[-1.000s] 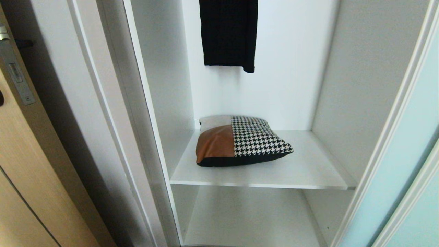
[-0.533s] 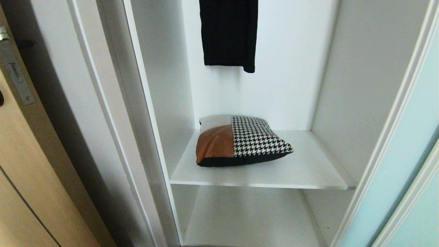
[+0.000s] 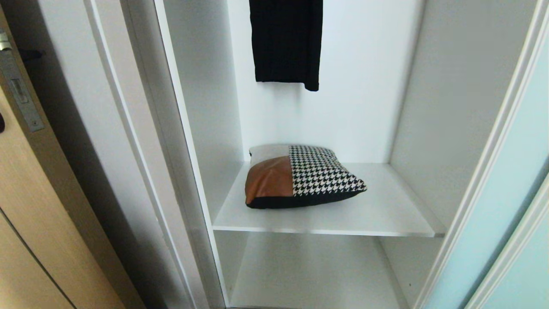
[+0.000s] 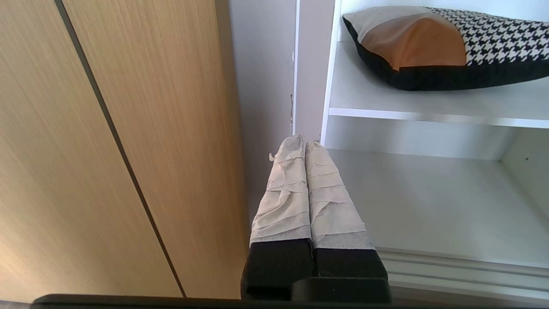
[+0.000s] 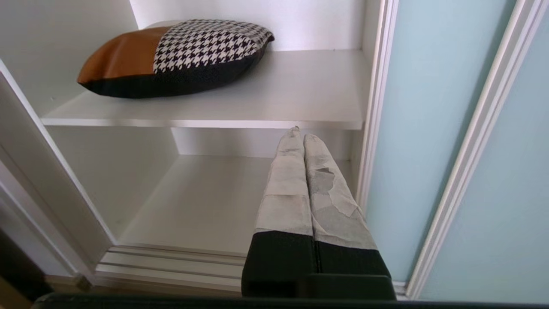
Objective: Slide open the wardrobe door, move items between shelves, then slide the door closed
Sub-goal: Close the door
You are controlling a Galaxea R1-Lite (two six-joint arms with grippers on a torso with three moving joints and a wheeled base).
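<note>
The wardrobe stands open, its sliding wardrobe door (image 3: 506, 180), a tall frosted pale aqua glass panel in a slim silver-white frame, pushed to the right. On the upper shelf (image 3: 386, 214), a flat white laminate board between smooth white side walls, lies the square patchwork cushion (image 3: 300, 177), plump and slightly domed, toward the left and far part of the board. Its top joins a smooth brown leather patch, a woven black-and-white houndstooth patch and a plain grey patch at the far left corner, over a black underside. The lower shelf (image 3: 317, 274) beneath is another flat white board. A black garment (image 3: 286, 43) hangs above against the back wall. At far left stands a light wood door (image 3: 38, 240) with straight grain and a metal latch plate. The left end effector (image 4: 304, 148) hangs low before the wardrobe's left edge, its tape-wrapped fingers pressed together and holding nothing. The right end effector (image 5: 300, 136) sits low near the sliding panel, fingers likewise closed and empty.
</note>
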